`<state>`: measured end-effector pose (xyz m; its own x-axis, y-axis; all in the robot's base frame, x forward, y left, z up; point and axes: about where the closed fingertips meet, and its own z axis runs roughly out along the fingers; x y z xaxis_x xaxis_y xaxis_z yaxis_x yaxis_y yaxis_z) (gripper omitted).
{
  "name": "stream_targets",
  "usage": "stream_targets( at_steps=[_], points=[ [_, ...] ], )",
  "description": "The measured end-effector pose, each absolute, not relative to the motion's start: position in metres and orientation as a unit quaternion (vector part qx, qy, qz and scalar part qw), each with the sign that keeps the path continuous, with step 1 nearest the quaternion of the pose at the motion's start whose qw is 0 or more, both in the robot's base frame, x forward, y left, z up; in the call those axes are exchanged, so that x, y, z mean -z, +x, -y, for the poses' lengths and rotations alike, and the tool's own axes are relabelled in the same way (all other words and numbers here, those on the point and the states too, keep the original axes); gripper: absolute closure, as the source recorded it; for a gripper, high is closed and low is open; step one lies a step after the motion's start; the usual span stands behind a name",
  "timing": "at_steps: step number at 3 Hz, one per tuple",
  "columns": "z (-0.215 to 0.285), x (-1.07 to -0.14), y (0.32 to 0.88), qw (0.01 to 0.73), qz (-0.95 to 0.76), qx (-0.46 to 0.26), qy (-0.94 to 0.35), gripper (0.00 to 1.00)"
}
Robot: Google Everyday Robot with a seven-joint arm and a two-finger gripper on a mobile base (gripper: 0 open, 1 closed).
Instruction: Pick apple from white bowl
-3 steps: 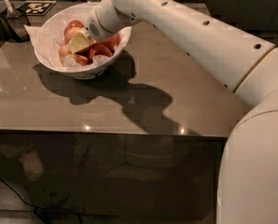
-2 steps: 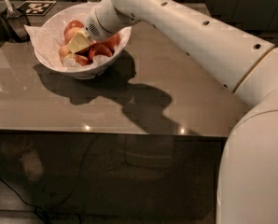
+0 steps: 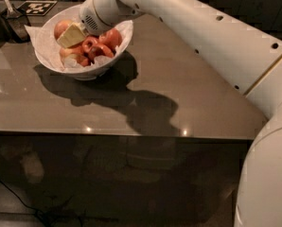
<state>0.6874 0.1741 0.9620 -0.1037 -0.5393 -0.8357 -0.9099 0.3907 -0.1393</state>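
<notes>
The white bowl [image 3: 113,59], lined with crumpled white paper, stands at the back left of the table [image 3: 188,93]. It holds several red apples, one at the right [image 3: 111,37] and one at the far left [image 3: 61,27]. My gripper [image 3: 72,35] reaches down into the bowl from the right, its pale yellow tip among the apples, touching or just above them. The white arm [image 3: 202,27] stretches from the right edge across the table to the bowl.
A dark holder with a utensil [image 3: 11,14] stands left of the bowl at the table's back corner. A black-and-white marker tag [image 3: 37,6] lies behind the bowl. The table's front edge [image 3: 131,135] runs across the middle of the view.
The gripper tip has shifted slightly left and up within the bowl. The bowl has not visibly moved, but the apple by the tip has shifted left.
</notes>
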Motion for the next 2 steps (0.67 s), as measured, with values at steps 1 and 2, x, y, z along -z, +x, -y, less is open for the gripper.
stream_targets(
  at_steps=[1, 2],
  points=[
    [-0.186, -0.991, 0.672, 0.448, -0.681, -0.228, -0.532, 1.00],
    [-0.193, -1.015, 0.661, 0.462, -0.653, -0.236, -0.552, 1.00]
  ],
)
